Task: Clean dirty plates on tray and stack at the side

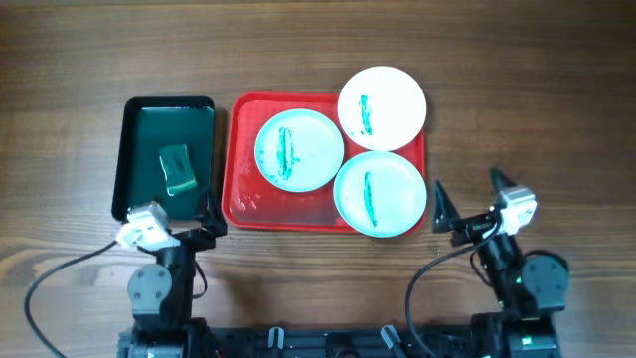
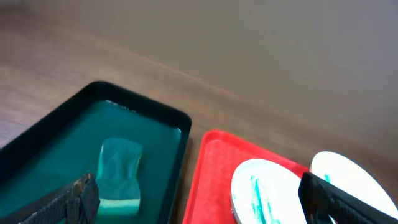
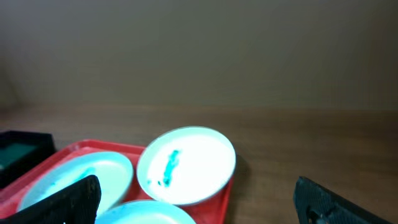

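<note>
Looking at zero progress: three round white plates (image 1: 299,150) with teal rims, each streaked green, sitting on the wet-looking red plastic tray (image 1: 241,204) at the table (image 1: 79,60) centre, one hanging over its far right corner, no stack at the side yet. Seeing left gripper (image 1: 211,217) and right gripper (image 1: 469,194) both spread wide, holding nothing, near the front edge. Got to scrub all three, probably with the squishy-looking sponge (image 1: 177,169) in the green tray (image 1: 164,114) toward the left edge.

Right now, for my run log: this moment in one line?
plates: three, smeared, on red tray | sponge: in green tray | left gripper: open, empty | right gripper: open, empty
</note>
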You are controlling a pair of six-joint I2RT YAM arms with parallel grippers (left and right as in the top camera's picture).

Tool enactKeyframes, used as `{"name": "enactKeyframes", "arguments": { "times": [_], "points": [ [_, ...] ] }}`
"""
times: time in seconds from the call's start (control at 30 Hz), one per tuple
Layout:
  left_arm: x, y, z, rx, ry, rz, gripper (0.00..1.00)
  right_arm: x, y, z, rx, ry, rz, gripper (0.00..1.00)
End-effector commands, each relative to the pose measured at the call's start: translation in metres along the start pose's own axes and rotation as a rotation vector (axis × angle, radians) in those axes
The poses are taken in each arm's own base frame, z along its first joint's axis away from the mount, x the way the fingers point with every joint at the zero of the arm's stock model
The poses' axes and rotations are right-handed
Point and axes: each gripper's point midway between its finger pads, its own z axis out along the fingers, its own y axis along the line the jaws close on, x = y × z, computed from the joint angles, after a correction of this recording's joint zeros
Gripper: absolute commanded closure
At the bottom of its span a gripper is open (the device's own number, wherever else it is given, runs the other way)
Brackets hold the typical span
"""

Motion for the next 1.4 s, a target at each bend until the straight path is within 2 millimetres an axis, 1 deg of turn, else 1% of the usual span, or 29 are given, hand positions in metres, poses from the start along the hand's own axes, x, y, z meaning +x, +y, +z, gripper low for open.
{"name": "enactKeyframes", "arguments": {
  "times": [0.0, 0.07, 0.1, 0.13, 0.2, 0.23, 0.27, 0.33, 0.43, 0.5, 0.53, 0.57, 0.63, 0.67, 0.7, 0.73, 0.77, 0.8, 0.87, 0.93, 0.97, 1.0, 1.07, 1.13, 1.17, 1.2, 1.27, 1.33, 1.37],
  "points": [
    [-0.055, -0.009, -0.009, -0.068, -0.015, -0.008, 0.0, -0.062, 0.022, 0.018, -0.118, 0.021, -0.036, 0.0],
    [-0.07, -0.006, -0.011, -0.136, 0.01, -0.002, 0.0, -0.077, 0.029, 0.028, -0.166, 0.064, -0.024, 0.0],
    [-0.084, -0.006, -0.013, -0.182, 0.032, 0.005, 0.0, -0.087, 0.031, 0.037, -0.181, 0.122, -0.005, 0.0],
    [-0.099, -0.01, -0.012, -0.214, 0.067, 0.016, 0.0, -0.093, 0.03, 0.047, -0.178, 0.191, 0.017, 0.0],
    [-0.122, -0.02, -0.007, -0.242, 0.144, 0.05, 0.0, -0.099, 0.028, 0.06, -0.178, 0.283, 0.028, 0.0],
    [-0.126, -0.022, -0.003, -0.262, 0.193, 0.057, 0.0, -0.101, 0.027, 0.066, -0.177, 0.318, 0.038, 0.0],
    [-0.13, -0.024, 0.003, -0.29, 0.262, 0.068, 0.0, -0.101, 0.026, 0.076, -0.176, 0.383, 0.059, 0.0],
    [-0.129, -0.025, 0.016, -0.355, 0.432, 0.09, 0.0, -0.098, 0.022, 0.091, -0.169, 0.499, 0.097, 0.0],
    [-0.11, -0.023, 0.028, -0.436, 0.695, 0.048, 0.0, -0.093, 0.026, 0.105, -0.216, 0.643, 0.113, 0.0],
    [-0.088, -0.023, 0.039, -0.45, 0.905, -0.01, 0.0, -0.089, 0.023, 0.116, -0.21, 0.706, 0.142, 0.0],
    [-0.074, -0.024, 0.051, -0.436, 0.979, -0.046, 0.0, -0.085, 0.021, 0.123, -0.209, 0.711, 0.144, 0.0],
    [-0.058, -0.018, 0.062, -0.453, 1.036, -0.054, 0.0, -0.078, 0.02, 0.131, -0.212, 0.721, 0.157, 0.0],
    [-0.028, -0.006, 0.079, -0.493, 1.127, -0.055, 0.0, -0.065, 0.023, 0.141, -0.215, 0.76, 0.276, 0.0],
    [-0.017, -0.001, 0.084, -0.511, 1.164, -0.051, 0.0, -0.054, 0.024, 0.146, -0.218, 0.787, 0.281, 0.01],
    [-0.009, 0.003, 0.089, -0.508, 1.187, -0.031, 0.0, -0.045, 0.026, 0.149, -0.22, 0.813, 0.288, 0.05],
    [-0.006, 0.011, 0.095, -0.555, 1.173, -0.027, 0.11, -0.027, 0.032, 0.155, -0.187, 0.867, 0.326, 0.1],
    [-0.009, 0.016, 0.097, -0.594, 1.144, -0.038, 0.12, -0.019, 0.036, 0.158, -0.175, 0.893, 0.336, 0.11],
    [-0.017, 0.021, 0.099, -0.643, 1.091, -0.052, 0.12, -0.005, 0.045, 0.163, -0.15, 0.939, 0.344, 0.15],
    [-0.023, 0.025, 0.102, -0.658, 1.056, -0.057, 0.11, 0.024, 0.065, 0.173, -0.104, 1.038, 0.331, 0.26],
    [-0.027, 0.034, 0.101, -0.688, 1.042, -0.056, 0.11, 0.049, 0.087, 0.183, -0.113, 1.11, 0.328, 0.38],
    [-0.031, 0.042, 0.1, -0.712, 1.032, -0.059, 0.11, 0.073, 0.1, 0.189, -0.09, 1.157, 0.335, 0.51],
    [-0.032, 0.044, 0.1, -0.717, 1.031, -0.065, 0.11, 0.082, 0.105, 0.19, -0.079, 1.173, 0.332, 0.55],
    [-0.033, 0.048, 0.099, -0.727, 1.03, -0.073, 0.14, 0.114, 0.112, 0.189, -0.021, 1.237, 0.315, 0.65],
    [-0.033, 0.049, 0.099, -0.731, 1.027, -0.078, 0.16, 0.132, 0.117, 0.189, 0.003, 1.271, 0.313, 0.69],
    [-0.033, 0.049, 0.098, -0.744, 1.019, -0.095, 0.16, 0.14, 0.116, 0.188, 0.04, 1.283, 0.31, 0.71],
    [-0.033, 0.049, 0.098, -0.746, 1.017, -0.097, 0.16, 0.15, 0.119, 0.187, 0.045, 1.301, 0.302, 0.71],
    [-0.033, 0.049, 0.099, -0.745, 1.014, -0.098, 0.16, 0.165, 0.117, 0.187, 0.081, 1.315, 0.268, 0.72],
    [-0.034, 0.049, 0.1, -0.744, 1.012, -0.098, 0.16, 0.174, 0.119, 0.189, 0.081, 1.318, 0.255, 0.73],
    [-0.033, 0.049, 0.1, -0.745, 1.013, -0.098, 0.16, 0.18, 0.115, 0.191, 0.103, 1.316, 0.245, 0.74]
  ]
}}
